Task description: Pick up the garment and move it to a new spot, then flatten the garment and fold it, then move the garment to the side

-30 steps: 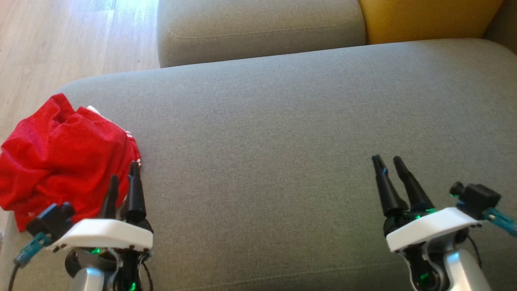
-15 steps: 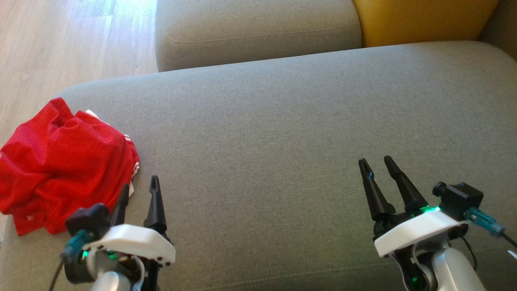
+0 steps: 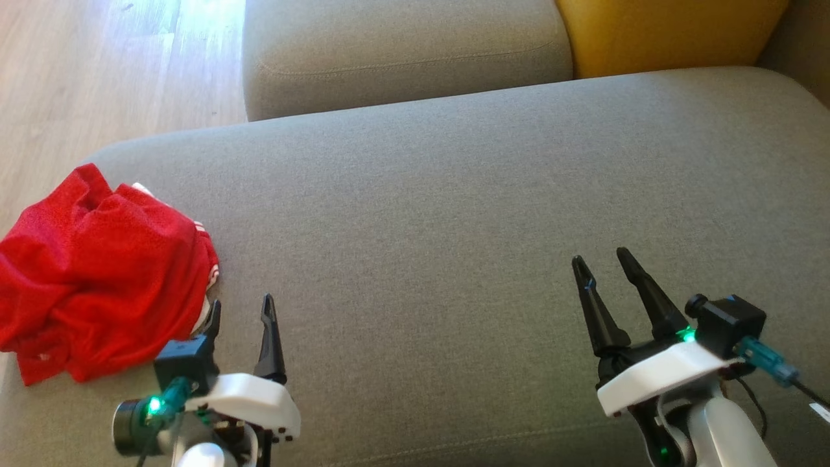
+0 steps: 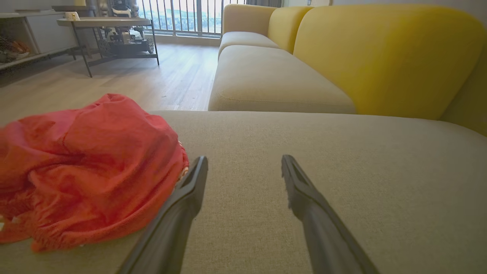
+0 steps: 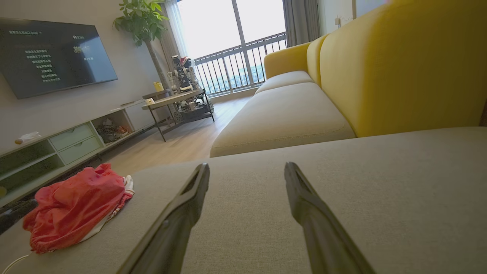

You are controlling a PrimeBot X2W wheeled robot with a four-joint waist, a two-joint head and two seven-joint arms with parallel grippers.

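We have the garment (image 3: pixel 97 272) at the left end of the grey sofa seat (image 3: pixel 454 214), close to the seat's rounded corner. It is a red knit piece with a fine, slightly pebbled weave, crumpled into a soft mound of deep folds. A little white trim with thin red stripes peeks out along its right edge.

Our left gripper (image 3: pixel 240 301) sits low over the seat, just to the right of the garment. Its two long, dark, tapered fingers are spread wide apart and hold nothing. The left finger lies right beside the striped hem, and we cannot tell whether it touches the cloth. In the left wrist view only bare seat fabric shows between the fingers, and the red mound lies off to their left.

Our right gripper (image 3: pixel 600 255) is well apart from the garment, over the right part of the seat. Its fingers are also spread wide and are empty. The gripper body is a white moulded shell with a small green light.

The seat has a tight, flat woven cover and softly rounded edges. Beyond it lies a second grey cushion (image 3: pixel 402 58) with a stitched seam, and next to that a smooth yellow backrest (image 3: pixel 668 32). Pale wooden floor planks (image 3: pixel 97 71) run along the left.
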